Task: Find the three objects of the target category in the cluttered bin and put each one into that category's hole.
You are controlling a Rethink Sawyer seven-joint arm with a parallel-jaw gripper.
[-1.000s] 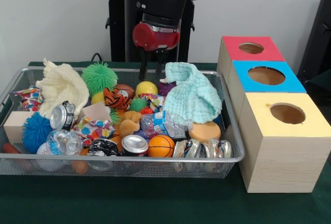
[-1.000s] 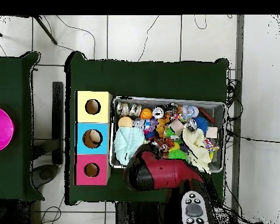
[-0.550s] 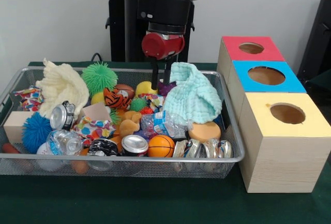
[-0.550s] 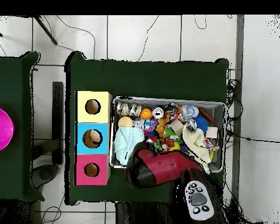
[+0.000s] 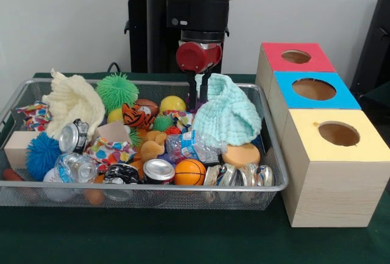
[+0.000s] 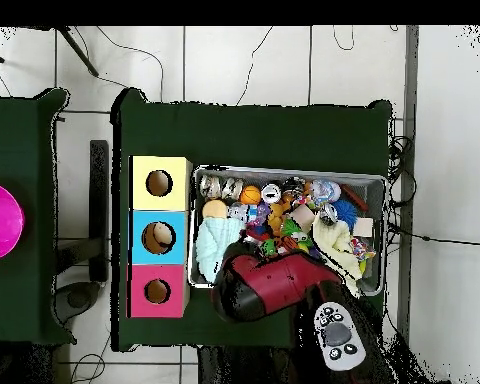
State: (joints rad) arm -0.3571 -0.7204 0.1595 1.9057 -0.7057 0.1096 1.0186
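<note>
Here the gripper stands just beside the mint cloth.

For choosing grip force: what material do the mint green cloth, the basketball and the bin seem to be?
Mint green cloth: soft woven fabric, matte; it shows a waffle texture and drapes in folds. Basketball: likely rubber or foam, slightly glossy, with black seams. Bin: metal wire mesh, shiny rim, see-through sides.

Gripper sliding toward the mint cloth

The gripper is shifting sideways from beside the yellow ball and is now dipping against the mint cloth's edge.
</note>
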